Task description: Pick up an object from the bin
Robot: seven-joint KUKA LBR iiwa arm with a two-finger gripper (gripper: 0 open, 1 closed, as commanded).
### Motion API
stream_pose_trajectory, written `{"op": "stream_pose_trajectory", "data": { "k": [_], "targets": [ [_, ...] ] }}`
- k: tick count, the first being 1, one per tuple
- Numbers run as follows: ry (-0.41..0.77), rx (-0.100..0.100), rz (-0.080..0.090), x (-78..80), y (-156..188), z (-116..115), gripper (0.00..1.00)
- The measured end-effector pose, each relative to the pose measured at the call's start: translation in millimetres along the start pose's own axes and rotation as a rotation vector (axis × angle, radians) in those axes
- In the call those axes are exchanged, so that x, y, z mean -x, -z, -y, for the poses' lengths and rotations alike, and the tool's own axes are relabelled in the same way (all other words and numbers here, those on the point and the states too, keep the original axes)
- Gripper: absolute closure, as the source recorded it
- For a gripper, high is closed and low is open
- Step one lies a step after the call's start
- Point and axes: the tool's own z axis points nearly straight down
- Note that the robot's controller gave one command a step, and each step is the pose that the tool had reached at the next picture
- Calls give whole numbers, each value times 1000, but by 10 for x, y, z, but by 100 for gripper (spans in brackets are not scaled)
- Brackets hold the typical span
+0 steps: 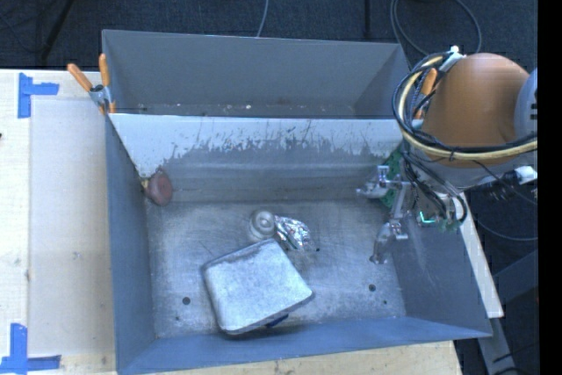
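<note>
My gripper (374, 222) hangs over the right side of the bin floor, close to the right wall. Its two thin metal fingers stand apart, open, with nothing between them. The nearest loose thing is a crumpled silver foil piece (293, 231), a short way to the gripper's left. A round silvery-grey cap-like thing (261, 223) touches the foil on its left side. Just in front of both lies a flat grey rectangular pad (255, 285) with rounded corners, turned at an angle on the floor.
A small brown round thing (159, 187) rests in the back left corner, against the left wall. The arm's orange dome and cables sit above the bin's right rim.
</note>
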Motion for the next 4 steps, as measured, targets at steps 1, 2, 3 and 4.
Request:
{"op": "stream_pose_trajectory", "data": {
  "k": [1, 2, 3, 4],
  "targets": [
    [114, 1, 3, 478, -1002, -537, 0],
    [53, -2, 11, 566, -1281, -966, 0],
    [-148, 4, 15, 527, -1265, -625, 0],
    [-144, 2, 15, 534, -1246, -623, 100]
  ]
}}
